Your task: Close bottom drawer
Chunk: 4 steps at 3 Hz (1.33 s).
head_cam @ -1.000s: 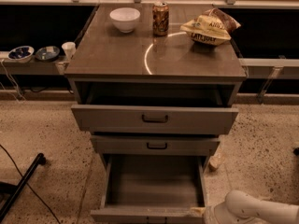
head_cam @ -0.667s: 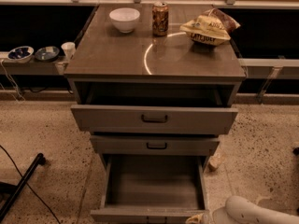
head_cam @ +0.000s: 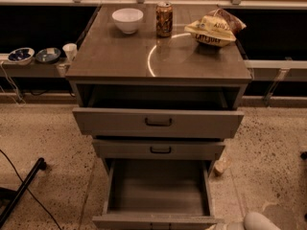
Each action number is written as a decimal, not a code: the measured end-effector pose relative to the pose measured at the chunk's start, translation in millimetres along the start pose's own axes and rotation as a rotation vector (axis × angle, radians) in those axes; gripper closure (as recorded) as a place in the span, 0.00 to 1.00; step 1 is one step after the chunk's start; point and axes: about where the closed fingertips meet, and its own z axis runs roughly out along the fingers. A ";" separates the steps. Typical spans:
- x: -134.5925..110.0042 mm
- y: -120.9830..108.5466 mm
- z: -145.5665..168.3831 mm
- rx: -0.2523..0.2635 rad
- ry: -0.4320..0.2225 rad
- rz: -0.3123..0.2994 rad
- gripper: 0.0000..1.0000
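The bottom drawer (head_cam: pixel 158 186) of the grey-brown cabinet (head_cam: pixel 158 56) is pulled far out and is empty inside. Its front panel (head_cam: pixel 153 221) lies at the lower edge of the view, and its handle is cut off there. My white arm (head_cam: pixel 261 222) comes in at the bottom right. My gripper (head_cam: pixel 223 227) sits just right of the drawer front's right corner and is mostly cut off by the frame edge.
The top drawer (head_cam: pixel 158 122) is open and juts out above; the middle drawer (head_cam: pixel 159 149) is slightly out. A white bowl (head_cam: pixel 127 19), a can (head_cam: pixel 164 18) and a chip bag (head_cam: pixel 214 30) stand on the cabinet. A black pole (head_cam: pixel 21 188) lies on the floor at left.
My arm and gripper have sunk toward the bottom edge of the view, so less of them shows. The bottom drawer is as far out as before.
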 end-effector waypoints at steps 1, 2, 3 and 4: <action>9.4 2.8 19.1 0.008 0.018 0.033 1.00; 26.8 2.8 42.0 0.069 0.053 0.079 1.00; 34.4 -1.7 48.1 0.124 0.079 0.094 1.00; 45.1 -7.7 56.2 0.188 0.044 0.110 1.00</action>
